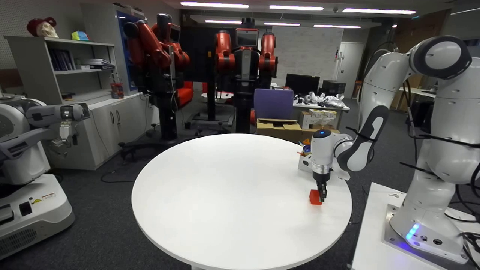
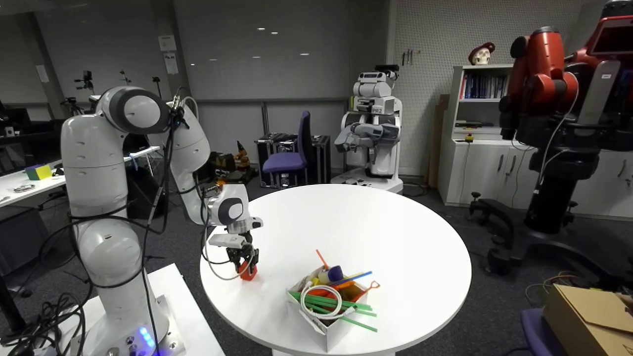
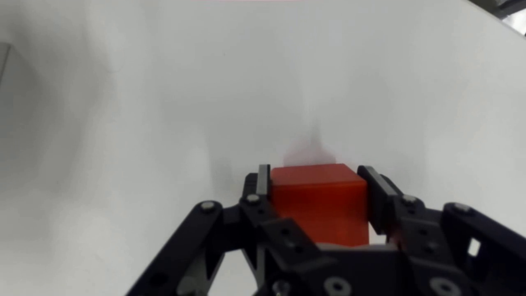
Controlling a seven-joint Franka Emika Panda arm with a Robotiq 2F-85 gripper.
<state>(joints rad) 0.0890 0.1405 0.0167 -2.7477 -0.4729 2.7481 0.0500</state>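
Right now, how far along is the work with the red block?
Done: the gripper is down at the red block. In hand: the grip; in the wrist view its fingers appear to touch both sides. Left, probably: any lift, since the block seems to rest on the round white table in both exterior views.

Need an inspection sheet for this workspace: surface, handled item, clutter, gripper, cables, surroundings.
Surface: round white table, no spill seen.
Handled item: red block near the table's edge, apparently resting on the top.
Clutter: open white box on the table, holding green sticks and a coiled white cable.
Gripper: fingers closed against both sides of the block; firmness can't be told.
Cables: dark cables along the arm; a pale cable loops beside the gripper.
Surroundings: red robots, white robot, purple chair.
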